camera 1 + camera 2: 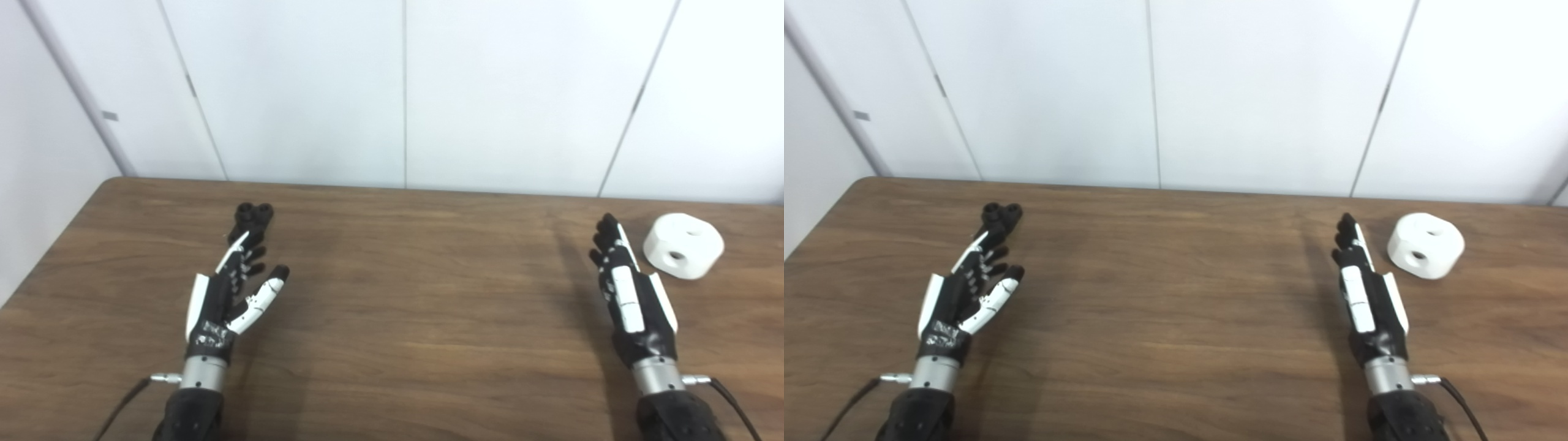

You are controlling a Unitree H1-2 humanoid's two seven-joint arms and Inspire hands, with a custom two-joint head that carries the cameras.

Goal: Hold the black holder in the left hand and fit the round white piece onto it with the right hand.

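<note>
I see my left hand spread and empty, fingertips just short of the small black knobbed holder; my right hand, fingers straight (also empty), sits beside the round white plastic piece on the brown wooden table.

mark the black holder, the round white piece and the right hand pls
small black plastic holder (254, 214), left eye view, its top
round white plastic piece (683, 245), left eye view, its top face
right hand (1363, 294), right eye view, its back
</note>
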